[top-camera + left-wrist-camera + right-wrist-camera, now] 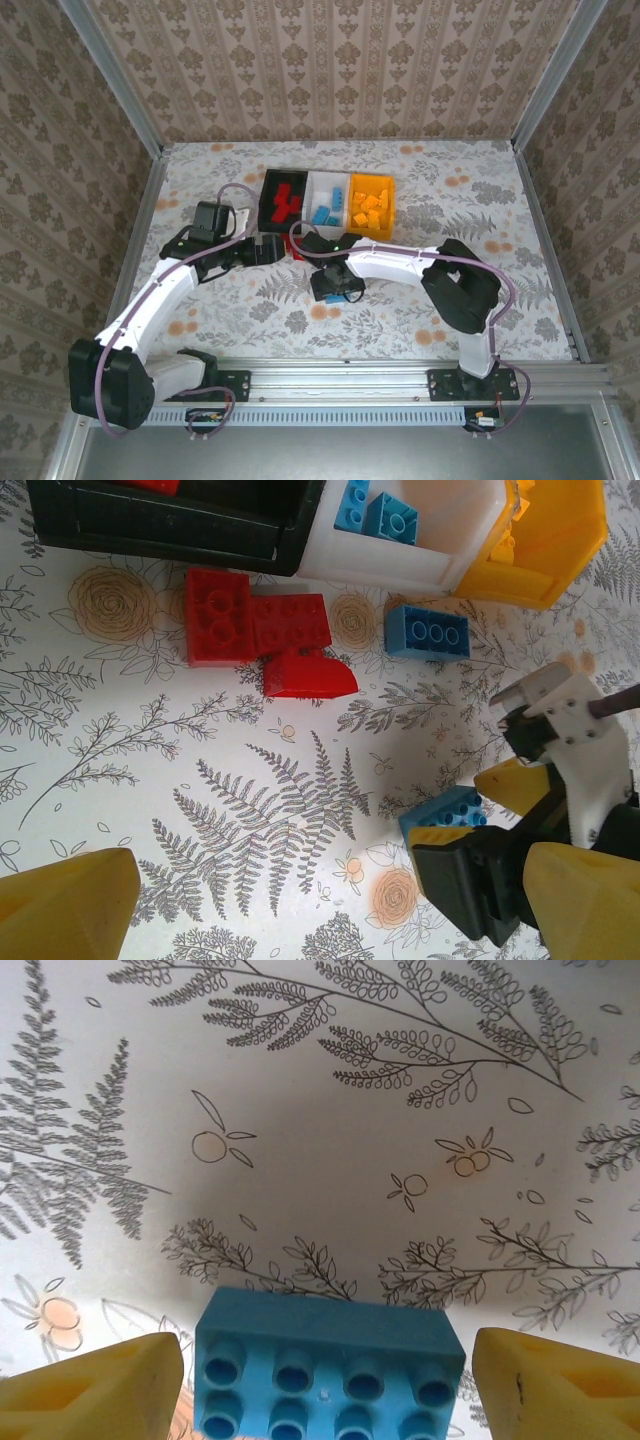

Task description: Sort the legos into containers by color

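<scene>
Looks mostly sorted into the bins [400, 570], bar three red bricks [260, 640] and a blue brick [427, 632] loose on the desk [200, 780], plus a second blue brick [328, 1360] straddled by the closing right hand [335, 287]; left hand [330, 880] wide, empty.

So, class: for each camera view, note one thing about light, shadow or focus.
Right wrist: a soft dark shadow lies on the tablecloth just beyond the blue brick. Left wrist: the white bin is washed out by brightness; the near yellow finger is blurred. Top external: light looks even, shadows faint.
</scene>
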### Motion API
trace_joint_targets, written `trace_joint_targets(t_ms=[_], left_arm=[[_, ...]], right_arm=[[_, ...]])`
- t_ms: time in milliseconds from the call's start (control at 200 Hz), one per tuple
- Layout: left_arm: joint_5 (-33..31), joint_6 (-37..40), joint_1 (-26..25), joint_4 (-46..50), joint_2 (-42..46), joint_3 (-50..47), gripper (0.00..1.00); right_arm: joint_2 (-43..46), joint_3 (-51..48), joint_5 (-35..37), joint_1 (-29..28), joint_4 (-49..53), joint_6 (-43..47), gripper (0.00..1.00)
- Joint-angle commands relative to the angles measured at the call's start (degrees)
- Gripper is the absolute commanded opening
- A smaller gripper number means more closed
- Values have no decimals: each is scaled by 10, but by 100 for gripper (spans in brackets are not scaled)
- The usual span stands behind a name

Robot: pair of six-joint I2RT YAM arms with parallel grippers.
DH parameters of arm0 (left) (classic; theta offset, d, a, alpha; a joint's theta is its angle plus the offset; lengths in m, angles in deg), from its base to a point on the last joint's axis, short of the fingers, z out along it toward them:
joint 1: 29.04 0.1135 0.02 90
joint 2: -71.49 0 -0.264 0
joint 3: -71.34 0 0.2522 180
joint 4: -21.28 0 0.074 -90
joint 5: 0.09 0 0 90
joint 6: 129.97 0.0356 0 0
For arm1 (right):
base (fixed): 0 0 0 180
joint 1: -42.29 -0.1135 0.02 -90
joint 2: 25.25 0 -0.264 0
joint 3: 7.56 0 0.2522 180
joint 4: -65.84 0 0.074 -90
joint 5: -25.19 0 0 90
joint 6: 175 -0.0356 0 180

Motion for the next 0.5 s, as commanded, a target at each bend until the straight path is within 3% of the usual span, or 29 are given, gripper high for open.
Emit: trace_joint_targets(t_ms=[0,215,495], left_arm=[[6,2,5,5,10,-4,100],[9,3,9,4,8,-3,100],[1,5,12,15,13,-4,100]], right_arm=[[-18,2,6,-3,-1,-11,74],[-21,3,13,-2,4,-14,62],[32,43,27,15,25,8,59]])
